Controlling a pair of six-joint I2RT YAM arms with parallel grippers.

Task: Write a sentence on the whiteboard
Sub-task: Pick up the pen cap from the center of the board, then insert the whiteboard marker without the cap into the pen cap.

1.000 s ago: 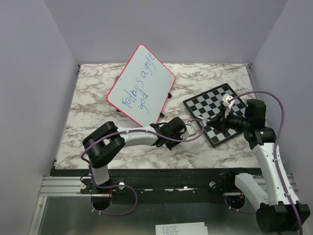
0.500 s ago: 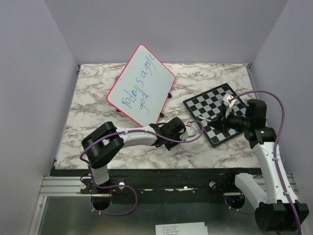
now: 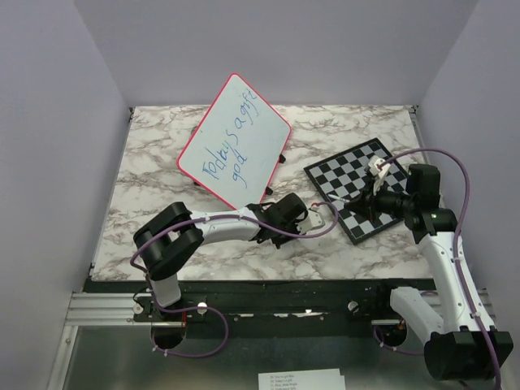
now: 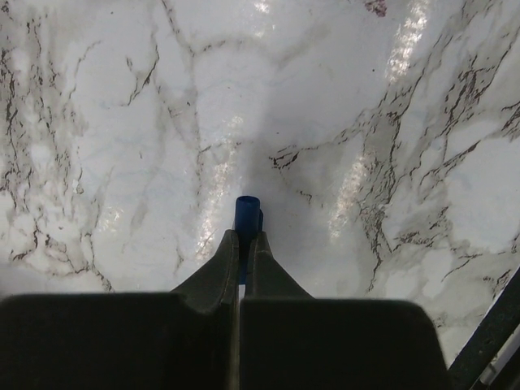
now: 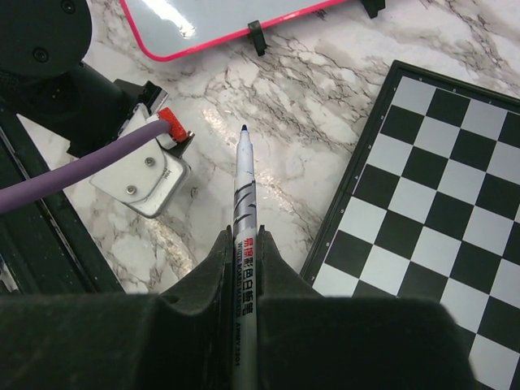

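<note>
**Looks like recapping time**

Starting close in: got the left gripper pinched tight on a little blue cap, low over the bare marble table. Over on the other side, got the right gripper clamped on the marker, nib bare and aimed roughly toward the left wrist. Further back, spotted the whiteboard on its feet at the rear left, turned at an angle, well apart from both grippers. Carries the sentence in blue, something like "Today's a gift" with "god" underneath.

Guessing at capping as the step in hand. To do it well:
- Turn the cap's open end toward the nib first. Can't tell its facing from here, so worth a check.
- Line cap and marker up on one axis, then push straight and slow.
- Keep that pinch firm, with so little of the cap between the fingers. Could pop out sideways otherwise.
- Hold one arm still and move only the other.
- Mind the chessboard right under the right gripper.

Versus a second ago: near side, noticed a small leftward slide of the left elbow, plus left fingers now together on the cap instead of a bit apart. Barely a nudge on the right arm. Far side, same whiteboard spot, same writing.
</note>
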